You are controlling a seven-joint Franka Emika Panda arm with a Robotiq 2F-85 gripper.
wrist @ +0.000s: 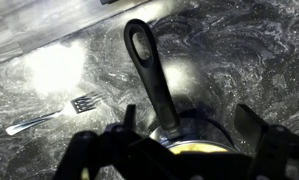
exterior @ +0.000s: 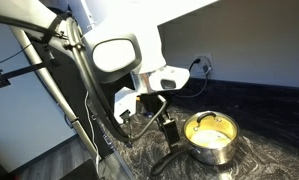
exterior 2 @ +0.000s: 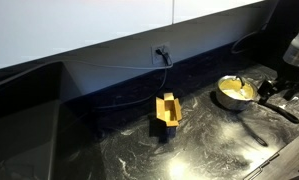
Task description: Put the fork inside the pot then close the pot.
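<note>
The pot (exterior: 211, 138) is a shiny steel saucepan with a pale yellowish inside, standing on the dark marbled counter; it also shows in an exterior view as the pot (exterior 2: 234, 92). In the wrist view its long black handle (wrist: 149, 75) points away from me and its rim (wrist: 179, 140) lies just under the gripper. The fork (wrist: 49, 113) lies flat on the counter to the left of the handle, apart from the pot. My gripper (wrist: 189, 120) hangs above the pot's edge, open, with nothing between its fingers. In both exterior views the gripper (exterior: 167, 125) (exterior 2: 279, 90) is beside the pot.
A yellow block-like object (exterior 2: 167, 110) stands on the counter (exterior 2: 109, 140) well away from the pot. A wall socket with a cable (exterior 2: 161, 52) sits on the back wall. The robot's arm and cables (exterior: 79, 90) fill one side of the counter.
</note>
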